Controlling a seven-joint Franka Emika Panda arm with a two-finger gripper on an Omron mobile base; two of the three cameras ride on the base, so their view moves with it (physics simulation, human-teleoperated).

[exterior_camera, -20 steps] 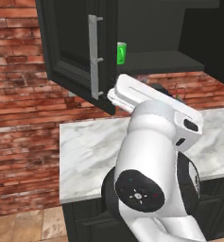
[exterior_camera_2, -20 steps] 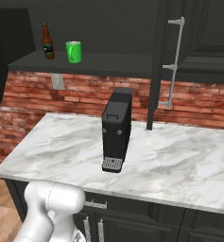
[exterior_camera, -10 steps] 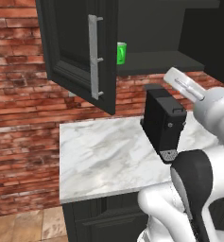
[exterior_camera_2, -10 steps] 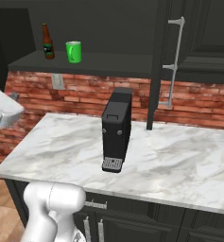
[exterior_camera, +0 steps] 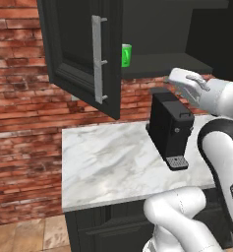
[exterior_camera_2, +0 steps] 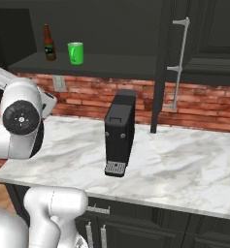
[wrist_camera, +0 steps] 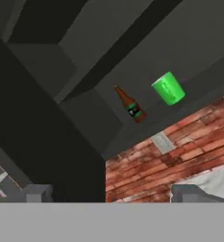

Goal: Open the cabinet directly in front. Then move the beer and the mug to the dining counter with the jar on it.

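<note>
The beer (exterior_camera_2: 49,42) has a dark label with a small white emblem, too small to read. It stands upright, neck up, on the dark shelf of the open cabinet (exterior_camera: 83,59), the green mug (exterior_camera_2: 75,53) just beside it. Below are a red brick wall (exterior_camera_2: 204,104) and a marble worktop (exterior_camera_2: 184,164) with 1 black coffee machine (exterior_camera_2: 119,133). The gripper (wrist_camera: 111,194) is wide open and holds nothing

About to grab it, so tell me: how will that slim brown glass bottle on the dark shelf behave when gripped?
The slim brown glass bottle stands tall on a narrow base, so a nudge would probably tip it. Its smooth glass may be slippery and breakable.
</note>
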